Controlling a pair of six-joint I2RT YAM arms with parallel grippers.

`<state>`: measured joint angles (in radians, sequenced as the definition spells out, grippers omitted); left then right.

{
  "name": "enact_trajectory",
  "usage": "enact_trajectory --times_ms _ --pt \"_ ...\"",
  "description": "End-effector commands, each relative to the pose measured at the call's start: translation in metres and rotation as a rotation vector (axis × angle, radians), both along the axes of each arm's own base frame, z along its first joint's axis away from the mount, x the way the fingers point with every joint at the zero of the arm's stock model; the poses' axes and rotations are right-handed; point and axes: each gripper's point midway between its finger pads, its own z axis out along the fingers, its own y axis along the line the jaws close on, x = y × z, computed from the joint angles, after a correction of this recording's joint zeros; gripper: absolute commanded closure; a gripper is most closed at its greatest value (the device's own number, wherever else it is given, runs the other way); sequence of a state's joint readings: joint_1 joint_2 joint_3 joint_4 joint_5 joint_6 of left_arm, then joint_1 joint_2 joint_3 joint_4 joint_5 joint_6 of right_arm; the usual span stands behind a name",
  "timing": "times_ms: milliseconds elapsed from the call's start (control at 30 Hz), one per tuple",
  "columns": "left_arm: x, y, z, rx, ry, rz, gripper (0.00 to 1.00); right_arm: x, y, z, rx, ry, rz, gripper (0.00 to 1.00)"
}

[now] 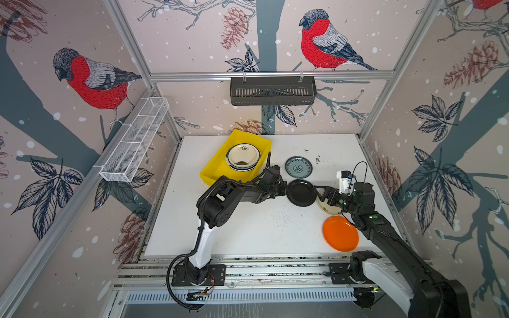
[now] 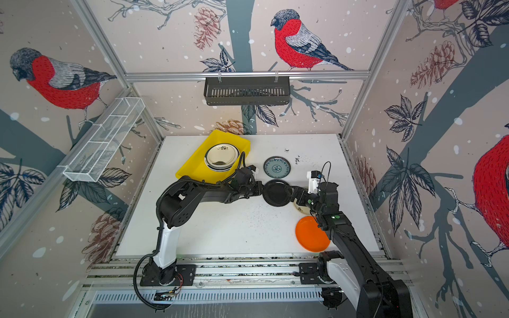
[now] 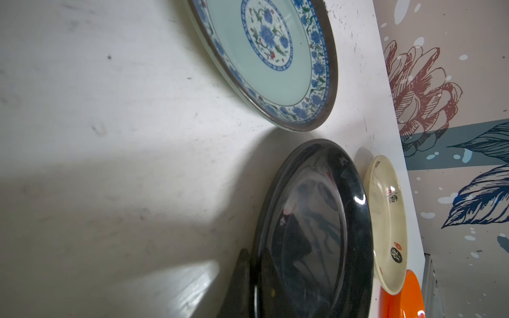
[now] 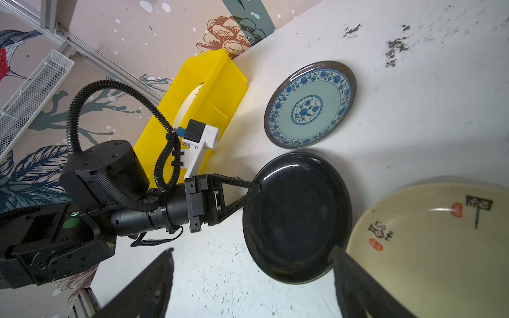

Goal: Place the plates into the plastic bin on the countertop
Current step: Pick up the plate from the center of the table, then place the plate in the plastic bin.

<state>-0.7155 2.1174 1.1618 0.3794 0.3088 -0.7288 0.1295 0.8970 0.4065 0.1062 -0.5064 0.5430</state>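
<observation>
**Inspector:** Starting at the left, what stood in the plastic bin?

**Assessor:** A stack of plates, a pale one uppermost, lay flat toward the bin's far end. The bin sat askew at the back left of the counter. Its near end was bare, which in my judgement left room for more.

**Inspector:** And the left fingers?

**Assessor:** They were closed together on the rim of the black plate, at the edge facing the bin. The plate was mid-counter, near the bin's right side. Whether it was lifted clear of the counter I could not tell. I judged the rim hold sensible. A shallow plate lying flat offers little else to pinch, and that edge gives the shortest carry to the bin.

**Inspector:** Behind it?

**Assessor:** The teal plate lay flat, near the black one but apart from it, with nothing touching it.

**Inspector:** The right fingers?

**Assessor:** They were spread wide and held nothing. They hovered well above the counter, near the black plate's opposite edge and over the cream plate. They were probably just waiting, but that is my reading only.

**Inspector:** Further right?

**Assessor:** The cream plate lay partly under that arm. The orange plate was near the front right. Both were flat on the counter. By my count, four plates were outside the bin.
</observation>
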Motion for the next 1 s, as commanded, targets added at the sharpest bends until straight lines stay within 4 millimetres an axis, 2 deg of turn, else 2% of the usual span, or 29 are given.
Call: enact_trajectory --times_ms 0,100,333,433,600,833,967 --pt "-0.002 0.006 -0.007 0.046 0.009 0.006 0.91 0.001 -0.001 0.002 -0.005 -0.015 0.001 0.1" --pt "-0.002 0.004 -0.005 0.04 0.007 0.0 0.98 0.001 0.0 0.001 -0.002 -0.012 0.002 0.1" --pt "0.003 0.002 0.014 0.033 -0.017 -0.004 1.0 0.003 0.0 0.003 0.003 -0.012 0.002 0.11" --pt "0.007 0.002 0.03 0.027 -0.042 -0.007 1.0 0.003 0.001 0.004 0.007 -0.015 0.006 0.1" --pt "0.017 0.011 0.068 -0.013 -0.097 0.002 1.0 0.003 0.002 0.009 0.025 -0.018 0.008 0.11" --pt "0.039 0.045 0.114 -0.056 -0.145 0.054 1.0 0.007 0.004 0.023 0.051 -0.043 0.012 0.1" --pt "0.061 0.084 0.142 -0.054 -0.192 0.132 1.0 0.007 0.004 0.034 0.063 -0.072 0.005 0.1"
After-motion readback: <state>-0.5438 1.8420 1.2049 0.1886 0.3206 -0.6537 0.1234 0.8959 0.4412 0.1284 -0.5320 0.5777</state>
